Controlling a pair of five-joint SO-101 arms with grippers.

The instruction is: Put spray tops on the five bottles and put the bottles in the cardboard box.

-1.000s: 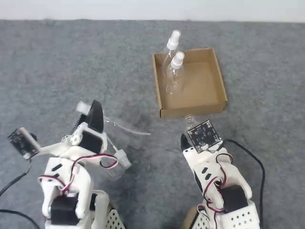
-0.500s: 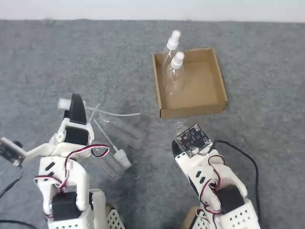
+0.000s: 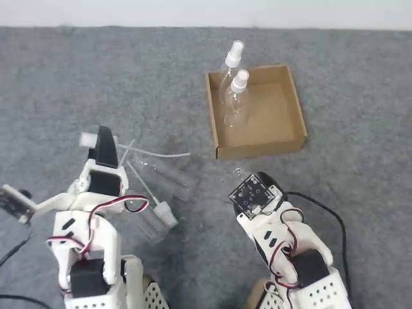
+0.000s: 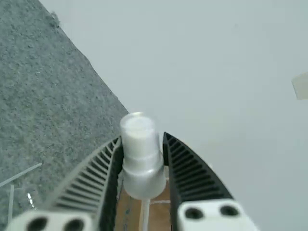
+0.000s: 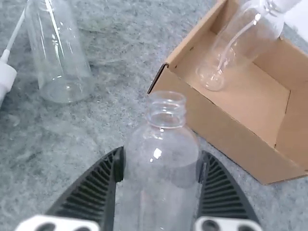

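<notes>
A capless bottle [image 5: 163, 139] stands upright in the right gripper [image 5: 160, 156], jaws closed against its sides, just before the cardboard box [image 5: 231, 130], where 2 capped bottles [image 3: 235, 96] lean. The left gripper [image 4: 142, 140], well apart from the box, clamps a spray top [image 4: 140, 161].

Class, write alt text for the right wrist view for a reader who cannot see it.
The right gripper grips a clear, topless bottle. Beyond it, a cardboard box holds another bottle, and a third bottle lies on grey carpet.

No text, label or number is readable on any clear bottle [image 5: 161, 154], spray top [image 4: 139, 144] or the cardboard box [image 3: 257, 149].
</notes>
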